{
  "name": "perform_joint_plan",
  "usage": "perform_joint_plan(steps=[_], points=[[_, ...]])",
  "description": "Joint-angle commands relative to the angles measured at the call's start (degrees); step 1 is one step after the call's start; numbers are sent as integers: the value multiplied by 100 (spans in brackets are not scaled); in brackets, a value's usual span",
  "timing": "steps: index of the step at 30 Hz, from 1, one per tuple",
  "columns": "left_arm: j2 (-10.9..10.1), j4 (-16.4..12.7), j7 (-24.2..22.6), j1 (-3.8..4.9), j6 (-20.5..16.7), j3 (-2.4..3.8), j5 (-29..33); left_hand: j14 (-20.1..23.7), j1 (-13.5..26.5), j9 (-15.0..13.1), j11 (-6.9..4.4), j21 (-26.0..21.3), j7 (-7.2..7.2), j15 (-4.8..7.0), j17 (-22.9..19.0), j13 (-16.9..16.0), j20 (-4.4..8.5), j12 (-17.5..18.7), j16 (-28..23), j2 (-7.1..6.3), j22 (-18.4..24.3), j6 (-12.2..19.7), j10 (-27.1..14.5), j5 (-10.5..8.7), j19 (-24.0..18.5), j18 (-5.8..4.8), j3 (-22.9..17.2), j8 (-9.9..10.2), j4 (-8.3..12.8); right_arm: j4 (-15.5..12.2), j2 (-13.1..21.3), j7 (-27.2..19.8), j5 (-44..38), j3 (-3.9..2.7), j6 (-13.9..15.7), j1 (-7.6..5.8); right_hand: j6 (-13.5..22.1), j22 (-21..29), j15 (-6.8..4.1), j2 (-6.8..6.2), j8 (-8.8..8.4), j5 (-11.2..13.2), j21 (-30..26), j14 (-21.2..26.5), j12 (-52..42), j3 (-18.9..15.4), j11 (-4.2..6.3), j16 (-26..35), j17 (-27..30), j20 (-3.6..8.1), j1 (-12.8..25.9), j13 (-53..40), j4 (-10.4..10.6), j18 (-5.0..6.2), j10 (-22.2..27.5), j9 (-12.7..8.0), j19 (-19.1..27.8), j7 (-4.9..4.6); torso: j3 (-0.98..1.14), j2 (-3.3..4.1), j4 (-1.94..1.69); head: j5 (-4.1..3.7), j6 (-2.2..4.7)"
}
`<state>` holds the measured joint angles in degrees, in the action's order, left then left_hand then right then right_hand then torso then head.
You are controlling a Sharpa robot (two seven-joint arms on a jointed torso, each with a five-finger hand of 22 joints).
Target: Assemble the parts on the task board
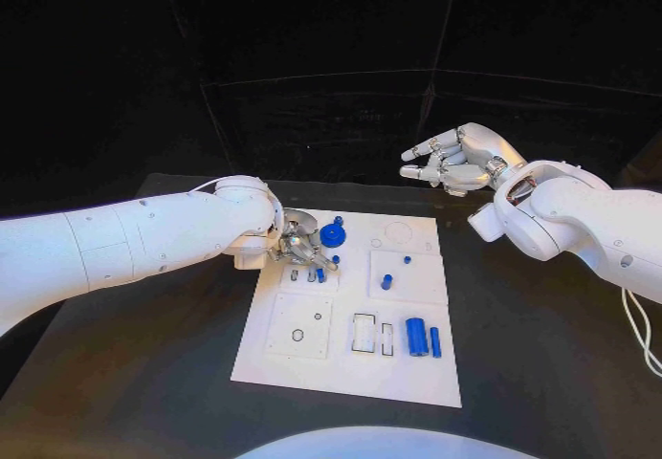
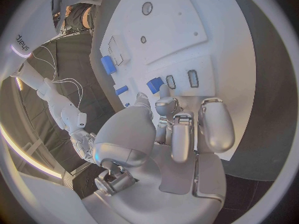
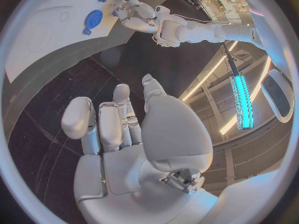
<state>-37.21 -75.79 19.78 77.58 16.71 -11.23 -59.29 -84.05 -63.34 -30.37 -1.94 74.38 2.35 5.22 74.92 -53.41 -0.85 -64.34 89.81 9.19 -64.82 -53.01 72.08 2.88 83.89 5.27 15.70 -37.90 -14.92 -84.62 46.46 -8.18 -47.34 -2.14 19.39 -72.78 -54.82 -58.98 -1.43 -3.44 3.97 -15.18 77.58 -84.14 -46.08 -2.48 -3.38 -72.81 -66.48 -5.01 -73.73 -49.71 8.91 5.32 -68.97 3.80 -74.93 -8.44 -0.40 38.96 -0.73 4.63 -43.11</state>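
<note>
At the task board's [image 1: 276, 363] ten o'clock corner the left hand [image 1: 297, 245] pinches a small blue part [image 1: 319, 274] over a slot and could jam it if tilted, while the right hand [image 1: 455, 159] hangs empty, fingers loosely apart.

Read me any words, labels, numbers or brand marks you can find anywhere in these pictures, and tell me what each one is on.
Dark lettering, too small and bent to read: it stands on a white part at the rim of the left wrist view.
No text on the task board, on its blue parts, or on the left hand and right hand.
</note>
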Motion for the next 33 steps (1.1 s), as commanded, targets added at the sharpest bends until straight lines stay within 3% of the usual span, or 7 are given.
perform_joint_plan(steps=[1,14,33], points=[[13,7,51,9,150,-1,-38,-595,-58,-11,16,43,-10,18,1508,-11,17,-34,19,3,-13,47,5,1,-21,-76,-1,-31,48,2,-7,-34,-16,-5,-32,-12,28,5,18,68,23,-24,-18,-108,29,-31,19,28,0,5,1,4,-7,69,35,10,34,14,-1,1,-7,-1,-2],[49,22,55,8,179,-5,-39,-595,-101,-43,16,50,-11,18,1508,-16,15,-43,19,8,-21,62,6,1,-24,-76,-27,-48,93,19,-33,-35,-16,-5,-44,-11,26,11,17,84,25,-46,-23,-107,37,-34,20,39,10,6,-8,15,-8,70,37,10,35,15,1,3,-2,2,-9],[128,66,62,7,244,-17,-61,-595,-334,-175,14,77,-11,18,1508,-28,11,-67,19,42,-65,130,2,3,-38,-77,-244,-97,361,32,-54,-31,-16,-5,-65,-11,23,15,14,110,27,-74,-28,-110,43,-35,24,43,10,8,-39,27,-20,70,39,11,33,17,1,8,-1,-9,-42]])
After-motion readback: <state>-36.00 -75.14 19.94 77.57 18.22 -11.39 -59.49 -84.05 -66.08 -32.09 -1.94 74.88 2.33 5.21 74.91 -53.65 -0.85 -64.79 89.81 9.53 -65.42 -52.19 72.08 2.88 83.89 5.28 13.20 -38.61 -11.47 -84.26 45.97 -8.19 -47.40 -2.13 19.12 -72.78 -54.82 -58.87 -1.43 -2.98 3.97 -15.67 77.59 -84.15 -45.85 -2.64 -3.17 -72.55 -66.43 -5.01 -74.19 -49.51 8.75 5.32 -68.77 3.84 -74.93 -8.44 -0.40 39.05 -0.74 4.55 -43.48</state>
